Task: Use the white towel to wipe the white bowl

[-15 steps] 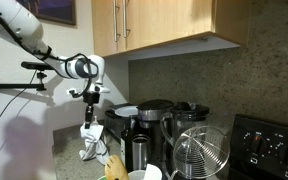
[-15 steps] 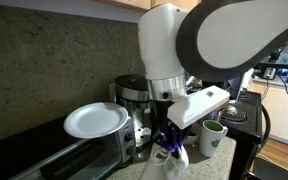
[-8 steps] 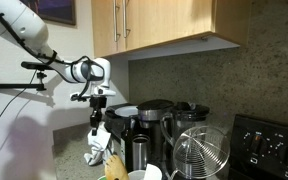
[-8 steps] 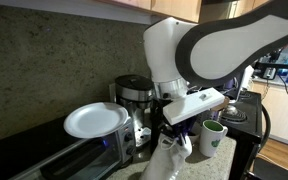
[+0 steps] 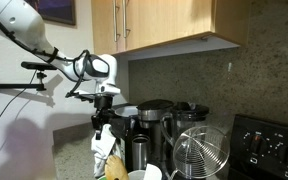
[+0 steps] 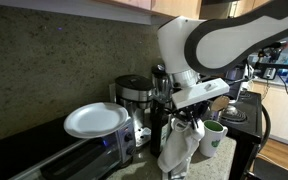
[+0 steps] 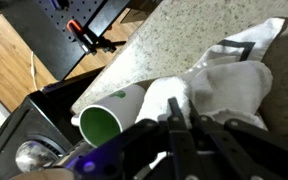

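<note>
My gripper is shut on a white towel that hangs below it above the counter; both also show in an exterior view, gripper and towel. The white bowl, shallow like a plate, rests on top of the toaster oven, left of the gripper and apart from the towel. It also shows beside the arm in an exterior view. In the wrist view the gripper pinches the bunched towel over the speckled counter.
A white mug with a green inside stands just beside the hanging towel, and shows in the wrist view. A coffee maker, a glass pot and a stove crowd the counter. Cabinets hang overhead.
The arm has carried the hanging towel sideways along the counter toward the coffee maker and mug. The gripper stays shut on the towel.
</note>
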